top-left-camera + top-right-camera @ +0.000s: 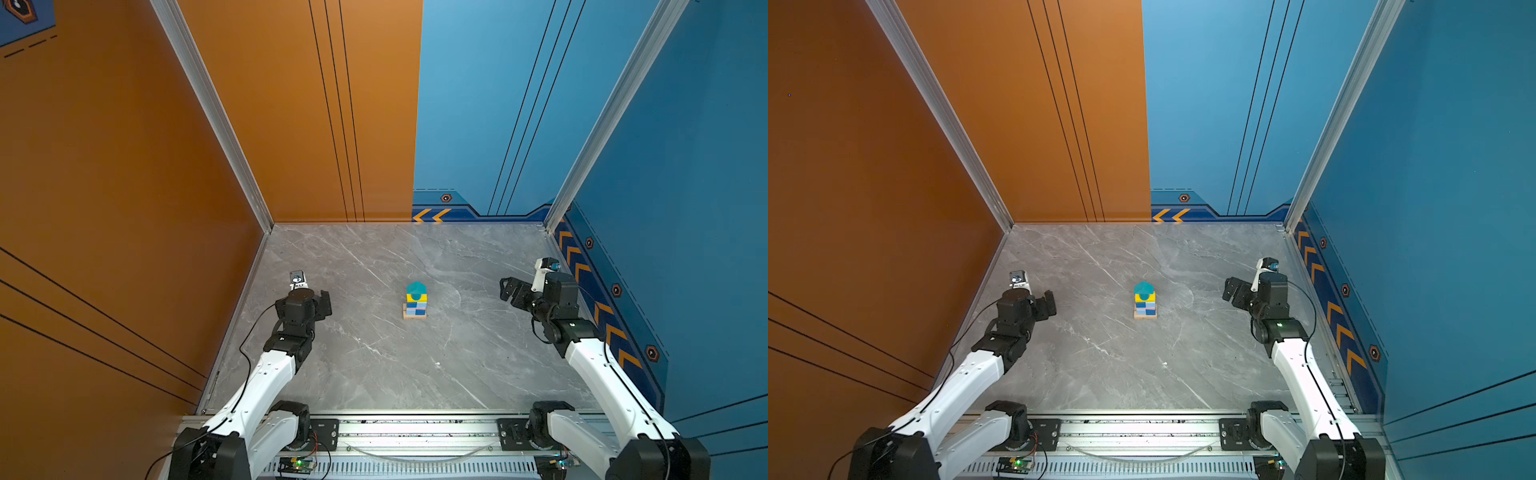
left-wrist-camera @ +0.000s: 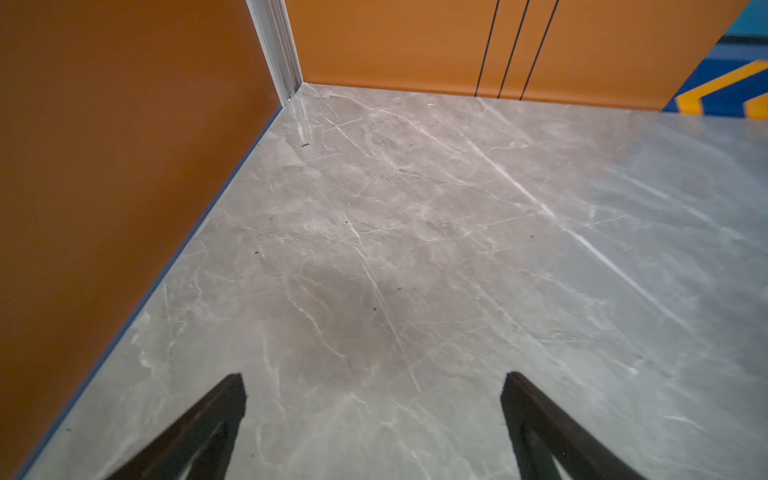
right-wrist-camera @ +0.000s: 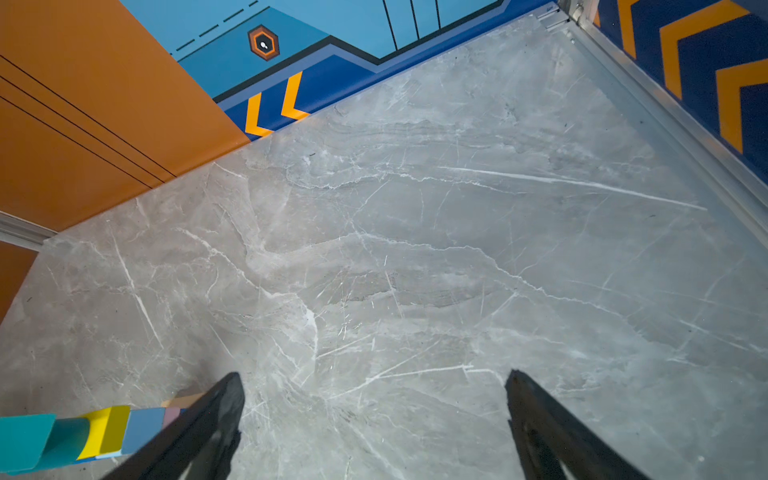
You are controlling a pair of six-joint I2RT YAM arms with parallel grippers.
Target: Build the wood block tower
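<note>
Tower (image 1: 416,302) of painted blocks, pointed teal roof (image 1: 416,286), on veined tabletop (image 1: 374,365).

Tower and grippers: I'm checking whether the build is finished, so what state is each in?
tower, standing upright, teal roof block on top, nothing gripping it.
left gripper, open, empty, apart from the tower.
right gripper, open, empty, apart from the tower.
</note>
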